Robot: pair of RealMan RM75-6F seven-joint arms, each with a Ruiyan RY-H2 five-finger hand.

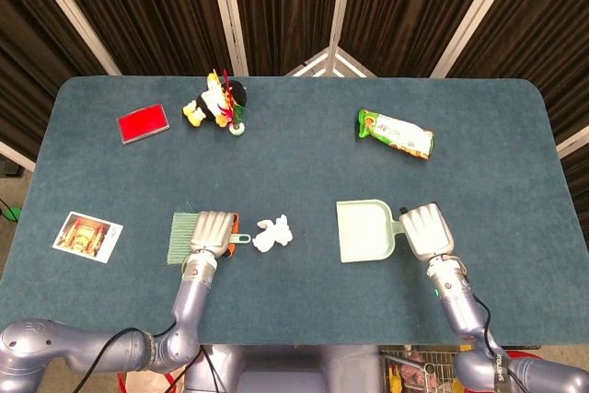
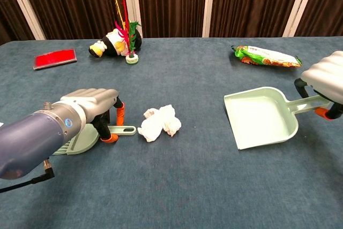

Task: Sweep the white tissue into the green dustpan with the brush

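tabletop (image 1: 304, 301) of blue-grey felt carries everything. pale green plastic dustpan (image 2: 262, 117) sits right, its handle gripped by the right hand (image 2: 326, 81). pale green brush (image 1: 184, 236) lies flat left; the left hand (image 2: 96, 105) closes around its handle. crumpled white tissue (image 2: 159, 123) lies between, unswept: sweeping remains.

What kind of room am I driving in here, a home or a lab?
Likely a staged lab or data-collection booth: dark curtains close off the blue felt table, and unrelated props sit on it, such as a plush toy and a snack packet.
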